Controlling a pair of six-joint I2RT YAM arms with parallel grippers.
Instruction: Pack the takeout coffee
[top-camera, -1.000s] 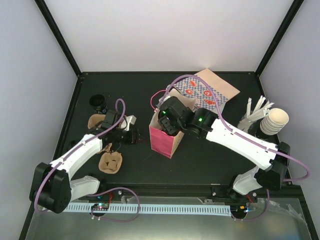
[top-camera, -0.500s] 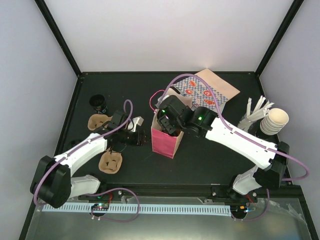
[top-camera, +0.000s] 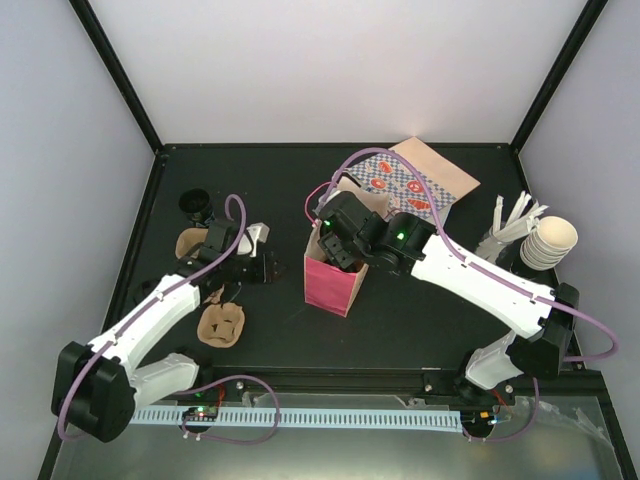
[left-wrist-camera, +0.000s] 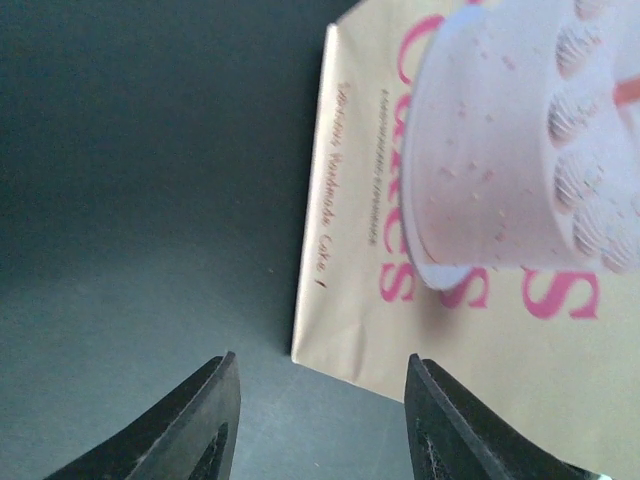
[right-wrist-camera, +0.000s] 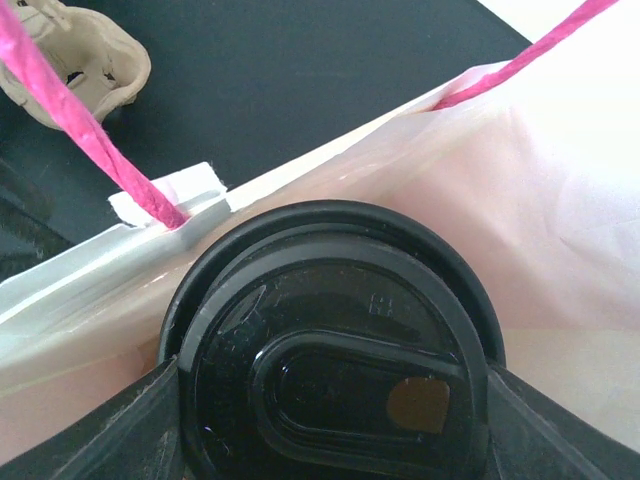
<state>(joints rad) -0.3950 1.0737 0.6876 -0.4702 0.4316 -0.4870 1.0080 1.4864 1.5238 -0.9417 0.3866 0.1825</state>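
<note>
Now left pincer (top-camera: 268, 269) backed off pink bag (top-camera: 333, 286), narrower.

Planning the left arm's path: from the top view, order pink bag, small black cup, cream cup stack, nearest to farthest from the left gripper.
1. pink bag, just right of left gripper
2. small black cup, rear left
3. cream cup stack, far right
</note>
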